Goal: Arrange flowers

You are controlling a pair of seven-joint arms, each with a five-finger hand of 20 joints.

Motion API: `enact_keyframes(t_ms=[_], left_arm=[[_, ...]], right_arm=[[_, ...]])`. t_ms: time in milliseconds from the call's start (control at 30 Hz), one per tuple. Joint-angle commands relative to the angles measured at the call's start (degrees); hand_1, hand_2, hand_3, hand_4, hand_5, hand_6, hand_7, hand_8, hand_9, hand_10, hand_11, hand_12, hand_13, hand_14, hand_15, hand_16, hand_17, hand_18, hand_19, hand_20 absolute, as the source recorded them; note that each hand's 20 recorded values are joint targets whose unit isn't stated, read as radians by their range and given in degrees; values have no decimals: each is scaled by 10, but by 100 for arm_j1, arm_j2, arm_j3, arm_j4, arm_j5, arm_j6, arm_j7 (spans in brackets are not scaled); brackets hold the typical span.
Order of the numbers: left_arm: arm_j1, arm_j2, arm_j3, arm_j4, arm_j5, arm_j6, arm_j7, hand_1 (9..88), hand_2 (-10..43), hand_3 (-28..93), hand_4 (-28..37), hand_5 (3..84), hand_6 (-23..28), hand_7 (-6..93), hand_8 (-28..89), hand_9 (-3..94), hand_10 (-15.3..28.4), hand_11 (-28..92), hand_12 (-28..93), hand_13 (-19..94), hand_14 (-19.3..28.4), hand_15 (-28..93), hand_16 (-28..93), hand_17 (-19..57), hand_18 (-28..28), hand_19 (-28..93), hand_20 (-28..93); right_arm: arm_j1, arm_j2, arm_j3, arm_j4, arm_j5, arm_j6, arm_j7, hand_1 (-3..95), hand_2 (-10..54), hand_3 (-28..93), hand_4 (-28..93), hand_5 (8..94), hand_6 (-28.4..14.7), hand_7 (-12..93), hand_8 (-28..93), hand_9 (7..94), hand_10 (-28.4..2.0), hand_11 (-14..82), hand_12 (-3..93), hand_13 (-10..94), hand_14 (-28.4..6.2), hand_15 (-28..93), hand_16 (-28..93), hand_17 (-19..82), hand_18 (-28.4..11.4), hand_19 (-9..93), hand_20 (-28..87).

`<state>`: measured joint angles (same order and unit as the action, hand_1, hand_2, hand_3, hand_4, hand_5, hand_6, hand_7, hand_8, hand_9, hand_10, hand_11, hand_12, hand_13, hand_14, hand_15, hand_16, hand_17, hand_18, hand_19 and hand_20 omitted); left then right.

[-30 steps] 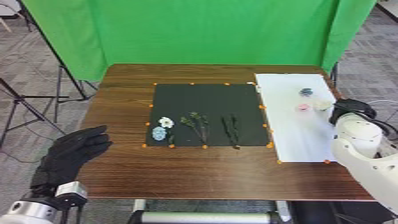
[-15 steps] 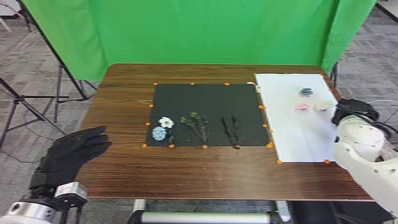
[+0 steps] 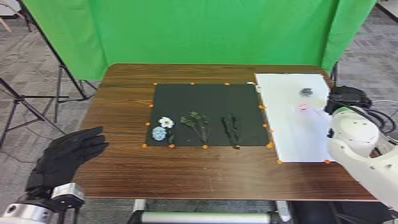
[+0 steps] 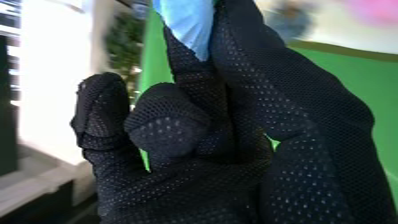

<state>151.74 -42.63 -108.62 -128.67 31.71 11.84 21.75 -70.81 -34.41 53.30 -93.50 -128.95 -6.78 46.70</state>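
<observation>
My right hand (image 3: 348,96) is at the right edge of the white sheet (image 3: 302,142). In the right wrist view, a pale blue petal-like piece (image 4: 189,22) is pinched between fingers of the right hand (image 4: 195,185). A pink flower (image 3: 303,107) and a grey-blue flower (image 3: 306,92) lie on the sheet. The black mat (image 3: 204,97) holds a white flower (image 3: 166,122), a light blue flower (image 3: 159,133), green sprigs (image 3: 195,122) and dark stems (image 3: 230,131). My left hand (image 3: 67,152) is open by the table's left edge.
Orange markers line the mat and the sheet on the brown table (image 3: 213,175). A green backdrop (image 3: 204,35) hangs behind it, with a black stand (image 3: 31,100) at the left.
My right hand has moved slightly away from the robot and to the left. The pale flower beside it on the sheet has gone from sight. The left hand has shifted very slightly left.
</observation>
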Motion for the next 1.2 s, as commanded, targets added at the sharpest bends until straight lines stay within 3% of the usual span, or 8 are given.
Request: enact_keyframes(t_ms=[33,267,633,933,1200], left_arm=[[163,-95,-119,-87,35,7,-90,275,39,831,-158,457,131,195,-106,404,226,366,108,275,284,639,-142,-88,226,588,106],[224,-164,-196,-113,60,-12,-137,276,39,830,-158,457,131,195,-106,404,227,366,108,275,284,639,-142,-89,227,588,106],[302,-160,-303,-161,51,27,-121,275,38,831,-158,457,131,196,-106,404,226,366,108,275,284,639,-142,-88,227,589,106],[230,-115,-278,-139,37,32,-102,276,38,831,-159,457,131,196,-106,404,226,367,108,275,284,639,-141,-88,226,588,106],[70,-57,-306,-84,57,-37,-187,275,37,830,-160,457,131,196,-105,405,226,367,108,275,284,639,-141,-88,227,589,106]], right_arm=[[444,-202,84,-439,-94,123,-398,592,-95,747,-283,784,20,266,-14,920,-57,92,350,804,-20,782,203,439,-191,932,238],[720,-316,-149,-690,-46,144,-632,592,-95,748,-283,785,18,265,-14,922,-58,92,350,805,-20,787,207,441,-191,932,243],[1271,-726,-751,-1083,101,313,-1397,591,-95,750,-283,785,19,265,-12,920,-57,93,351,801,-17,791,212,431,-187,932,247],[1692,-1636,-1530,-1088,-100,403,-1865,585,-95,753,-283,779,23,272,-15,917,-55,94,352,797,-16,794,214,423,-185,932,235],[1838,-2499,-2174,-880,-531,536,-2174,584,-95,753,-283,777,25,277,-18,916,-54,94,352,797,-14,797,214,418,-183,932,228]])
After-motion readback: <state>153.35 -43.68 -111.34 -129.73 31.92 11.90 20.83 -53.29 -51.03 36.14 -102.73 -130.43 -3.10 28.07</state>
